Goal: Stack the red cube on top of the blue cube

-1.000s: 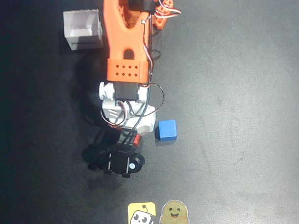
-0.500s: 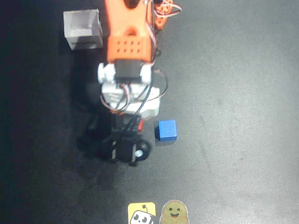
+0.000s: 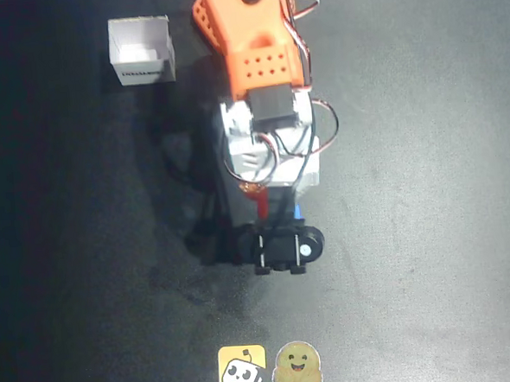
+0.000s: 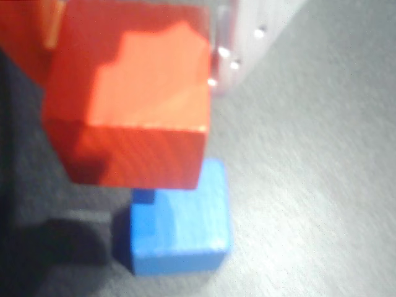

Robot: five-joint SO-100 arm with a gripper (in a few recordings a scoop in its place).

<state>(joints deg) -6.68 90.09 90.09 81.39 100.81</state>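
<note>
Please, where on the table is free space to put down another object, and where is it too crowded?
The table is bare along its whole right side in the overhead view, and also the left part below the white box. It is crowded in the middle, where the gripper holds the red cube over the blue cube. The stickers take the bottom edge.

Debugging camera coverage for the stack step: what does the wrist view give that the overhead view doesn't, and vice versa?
Wrist view alone: the red cube seen large and close, held above the blue cube and overlapping its upper left part in the picture; whether they touch I cannot tell.

Overhead view alone: the white open box at upper left, two stickers at the bottom edge, the orange arm and its gripper from above.

Both: the blue cube, a sliver at overhead, and the dark table.
</note>
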